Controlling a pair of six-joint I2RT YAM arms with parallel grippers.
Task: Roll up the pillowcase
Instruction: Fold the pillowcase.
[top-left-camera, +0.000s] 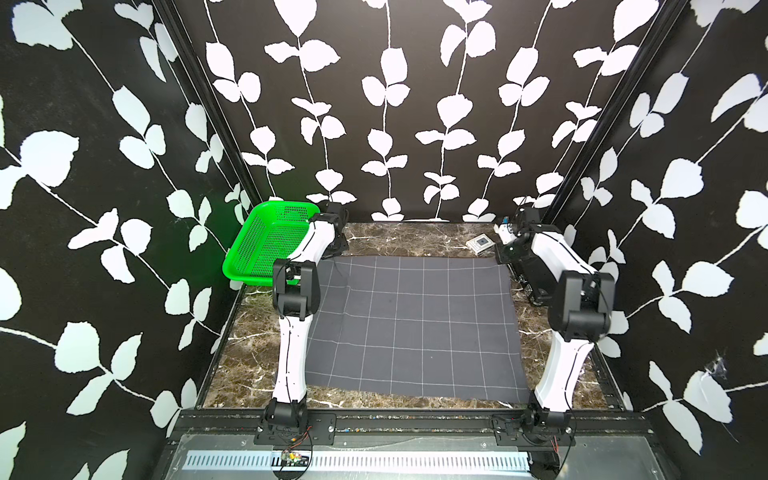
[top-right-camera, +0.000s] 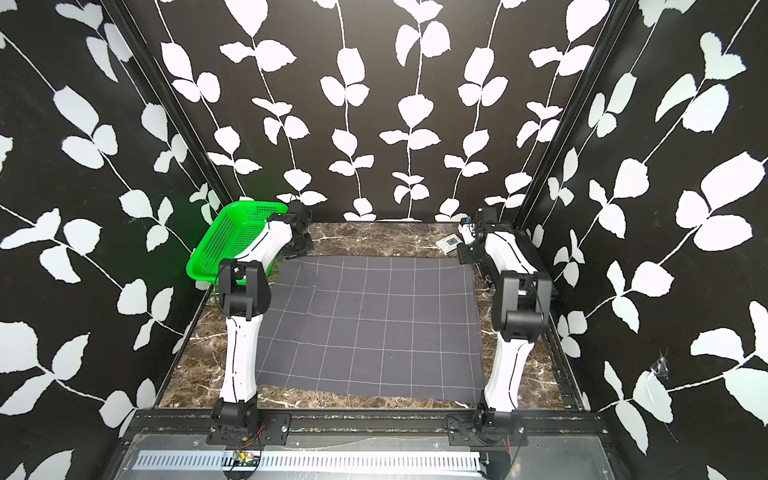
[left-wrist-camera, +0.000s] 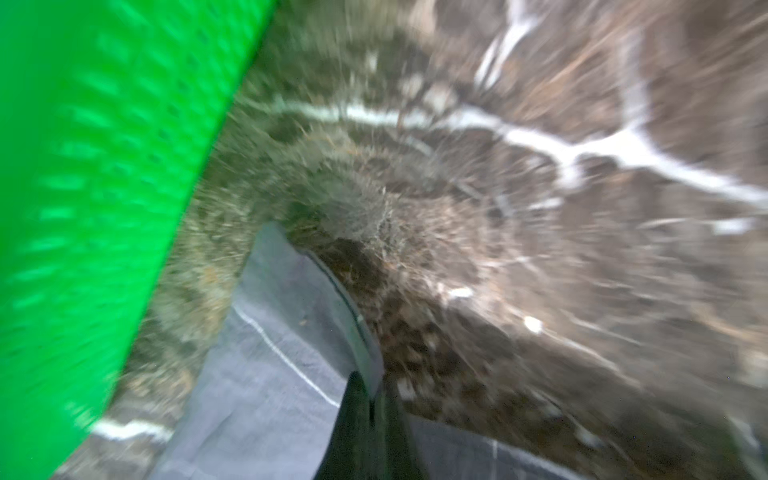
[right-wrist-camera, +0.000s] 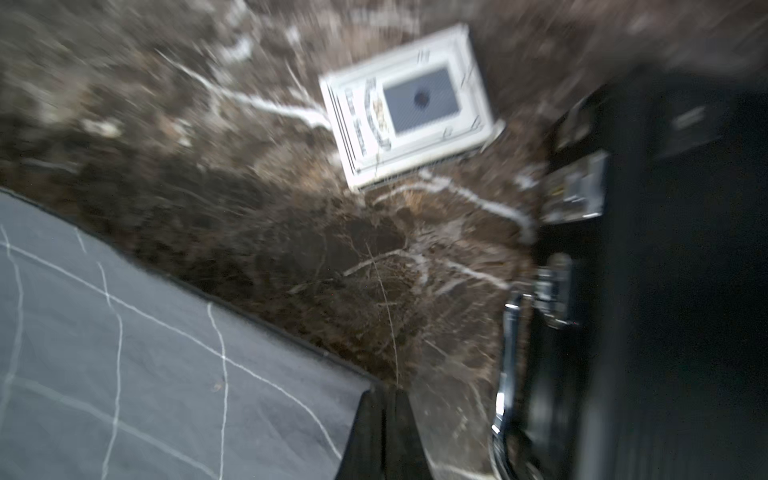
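Lying flat: the pillowcase (top-left-camera: 415, 324), dark grey with thin white grid lines, is spread as one large rectangle over the middle of the marble table (top-left-camera: 249, 332); both top views show it this way (top-right-camera: 374, 324).
Pillowcase edges: the near edge is close to the table's near rim; the far edge leaves a band of bare marble before the far wall; shallow creases run in from the far left corner.
Left gripper: the left gripper (top-left-camera: 336, 249) is down at the far left corner of the cloth. In the left wrist view its fingers (left-wrist-camera: 353, 415) are pressed together with the fabric's edge between them (left-wrist-camera: 365, 382), and the pinched corner (left-wrist-camera: 291, 316) curls up off the marble.
Right gripper: the right gripper (top-left-camera: 505, 254) is at the far right corner. In the right wrist view the fingers (right-wrist-camera: 365, 432) are closed, no gap between them (right-wrist-camera: 384, 395), and the corner of the cloth (right-wrist-camera: 124, 353) runs straight into their tips while the rest lies flat.
Green basket: a perforated green basket (top-left-camera: 266, 245) sits tilted at the far left, just beside the left arm; it fills one side of the left wrist view (left-wrist-camera: 83, 208).
White box: a small white box (top-left-camera: 480, 243) lies on the marble beyond the far right corner, apart from the cloth (right-wrist-camera: 409, 108).
Black case: a rigid black case (right-wrist-camera: 665, 291) lies along the right side, under the right arm.
Sharpness: both wrist views are blurred.
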